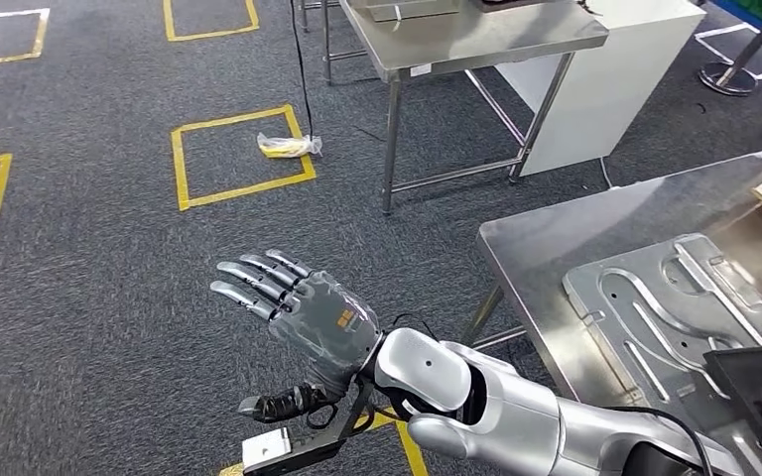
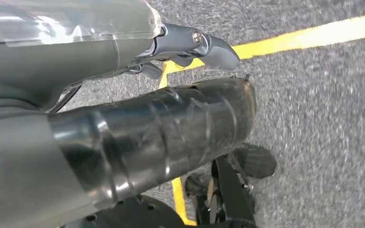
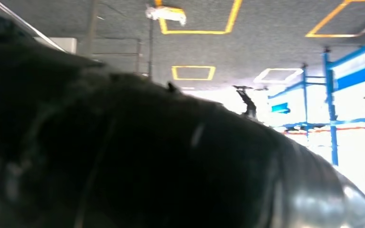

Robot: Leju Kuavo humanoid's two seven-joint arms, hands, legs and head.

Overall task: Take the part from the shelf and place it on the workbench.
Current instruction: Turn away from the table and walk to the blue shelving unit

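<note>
Head view, left to right. Yellow tape squares (image 1: 241, 157) are seen on the grey carpet floor (image 1: 79, 297); a crumpled yellow-and-clear wrapper (image 1: 289, 146) is seen lying across the edge of one square. The right hand (image 1: 298, 317) is seen held out over the floor, palm down, fingers straight and apart, nothing gripped. A steel table (image 1: 476, 40) is seen further back, with a white cabinet (image 1: 605, 79) just beside it. At the right, the stamped sheet-metal part (image 1: 675, 307) is seen lying flat on the near table (image 1: 556, 233), well apart from the right hand. In the left wrist view, the left hand (image 2: 171, 123) is seen above carpet and yellow tape; whether its fingers are apart or together cannot be told.
</note>
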